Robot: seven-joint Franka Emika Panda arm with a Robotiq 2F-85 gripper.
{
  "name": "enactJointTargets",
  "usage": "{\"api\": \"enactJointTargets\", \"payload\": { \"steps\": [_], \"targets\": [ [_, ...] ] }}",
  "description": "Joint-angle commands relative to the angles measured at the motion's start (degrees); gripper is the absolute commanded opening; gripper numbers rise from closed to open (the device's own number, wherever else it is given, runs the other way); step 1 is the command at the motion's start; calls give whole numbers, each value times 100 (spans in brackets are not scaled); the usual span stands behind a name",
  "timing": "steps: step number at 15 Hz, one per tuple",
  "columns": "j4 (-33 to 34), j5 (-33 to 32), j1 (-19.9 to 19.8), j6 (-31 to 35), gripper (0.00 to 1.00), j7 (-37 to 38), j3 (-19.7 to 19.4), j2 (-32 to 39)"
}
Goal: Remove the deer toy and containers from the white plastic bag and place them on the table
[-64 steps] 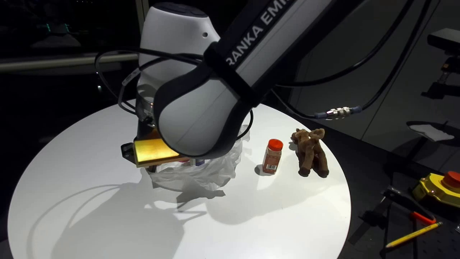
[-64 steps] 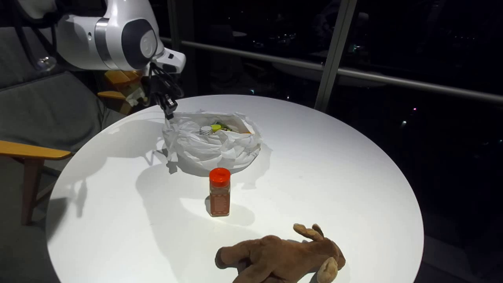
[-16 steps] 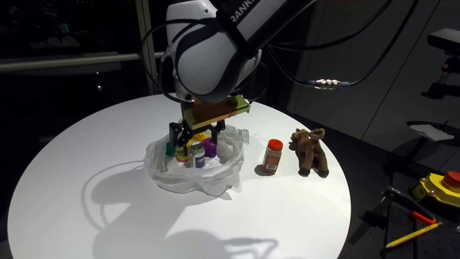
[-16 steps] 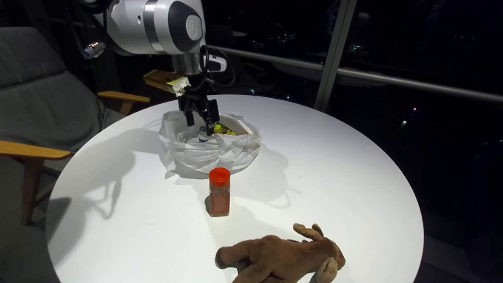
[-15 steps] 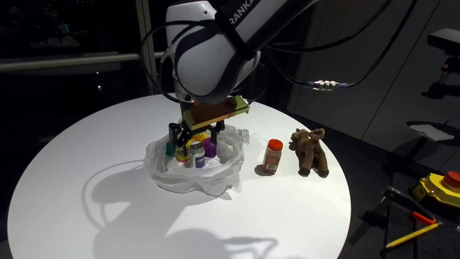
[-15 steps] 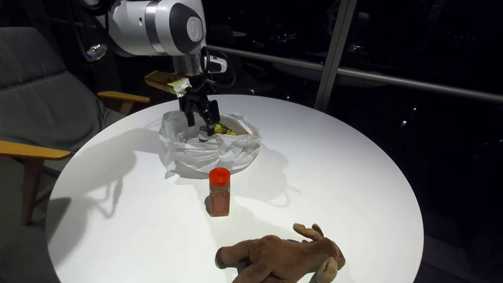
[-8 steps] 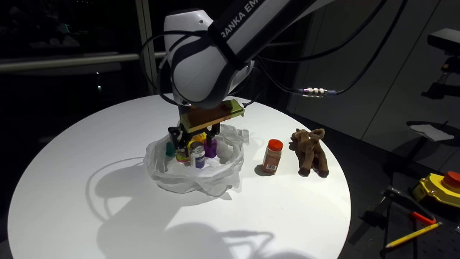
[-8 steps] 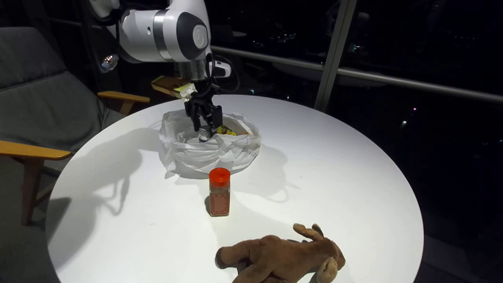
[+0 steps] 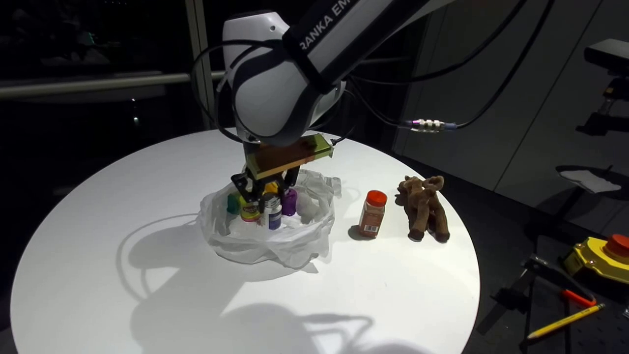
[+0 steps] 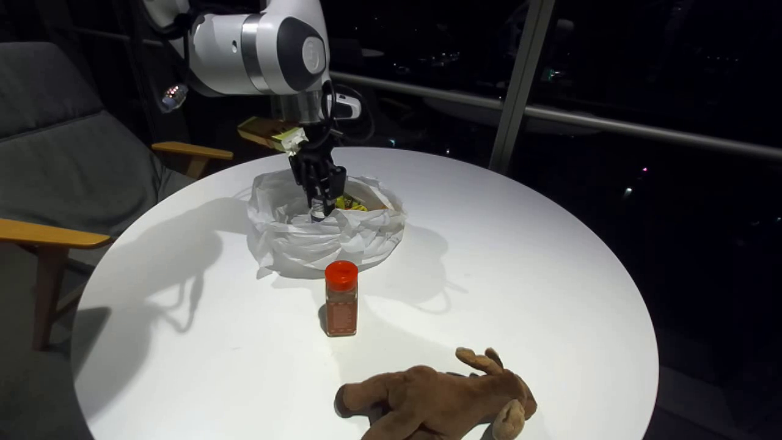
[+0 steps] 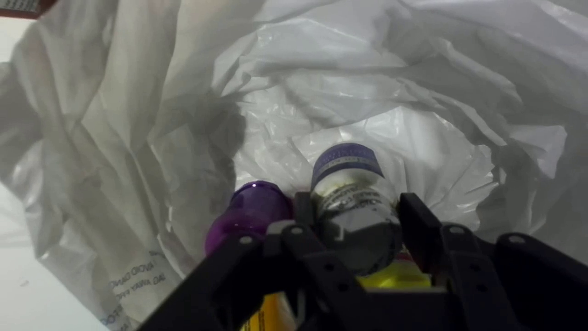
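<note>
The white plastic bag (image 9: 275,248) stands open on the round table, also in view in the wrist view (image 11: 110,92). My gripper (image 9: 271,202) reaches down into it, fingers on either side of a small white bottle with a purple-blue label (image 11: 347,165). The fingers (image 11: 304,209) press against the bottle's upper part, which stands on the bag's floor. A purple container (image 11: 262,202) is close beside the left finger. A yellow tub (image 9: 249,212) and a green item (image 9: 233,202) are also in the bag. The brown deer toy (image 9: 425,206) and a red-capped spice jar (image 9: 372,216) are on the table.
The white table (image 9: 383,295) has a round edge. In an exterior view, a grey chair (image 10: 49,140) stands beside it. A side surface holds a yellow box with a red button (image 9: 602,258) and a pencil (image 9: 565,320). The bag's crumpled walls surround the gripper.
The arm has come over the bag and lowered into it. In the last half second the fingers have closed in on the white bottle, which has shifted slightly. The deer and jar have not moved.
</note>
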Motion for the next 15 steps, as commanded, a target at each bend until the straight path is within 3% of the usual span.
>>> {"api": "enactJointTargets", "payload": {
  "steps": [1,6,10,13,15],
  "targets": [
    [-374,-198,340,-89,25,502,-261,-574],
    [-1159,-704,949,-430,25,1550,-335,-1633],
    [-1414,-725,1084,-1109,25,1697,375,-2231],
    [-1204,-588,1063,-1359,25,1566,906,-2011],
    [-1141,-826,1158,-1191,25,1693,1015,-1731]
  ]
}}
